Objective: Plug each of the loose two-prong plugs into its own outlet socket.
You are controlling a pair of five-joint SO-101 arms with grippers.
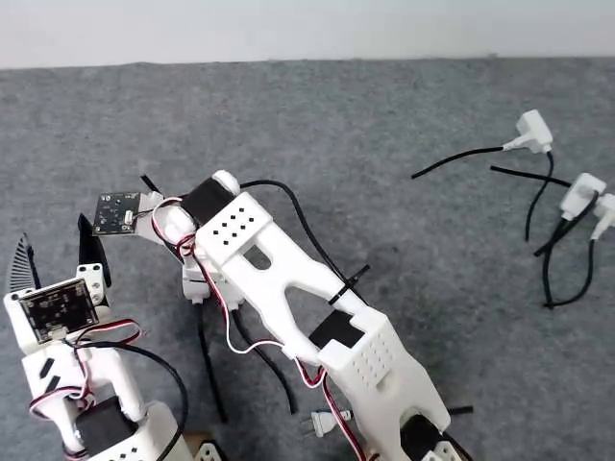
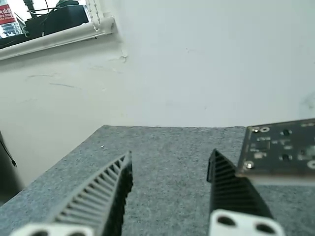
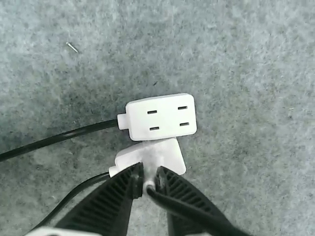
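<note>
**Right arm takes hold of a plug beside its outlet.** My right gripper pinches the edge of a white plastic two-prong plug body, jaws almost together on it, low over the grey felt table. The plug is at the edge of a second corded outlet, which lies against the white rectangular outlet block with two pairs of slots and a black cord. My left gripper hovers with its jaws spread wide and nothing between them, at about eight o'clock in the high view.

To seat this plug well, I judge I should grip it firm and square and lift the body just enough to turn its prongs toward one slot pair. Then I should line the prongs up with the slots and push straight in. The light block may slide, so my left gripper could brace it from the far side.

The plug's prongs are hidden, so I cannot tell which way they face. From above, my own white arm covers the right gripper and the outlet. A second loose white plug, prongs bare, lies at six o'clock, close against the arm. Three more white cord ends sit at two to three o'clock, well apart from me. They are too small to tell plug from socket.
</note>
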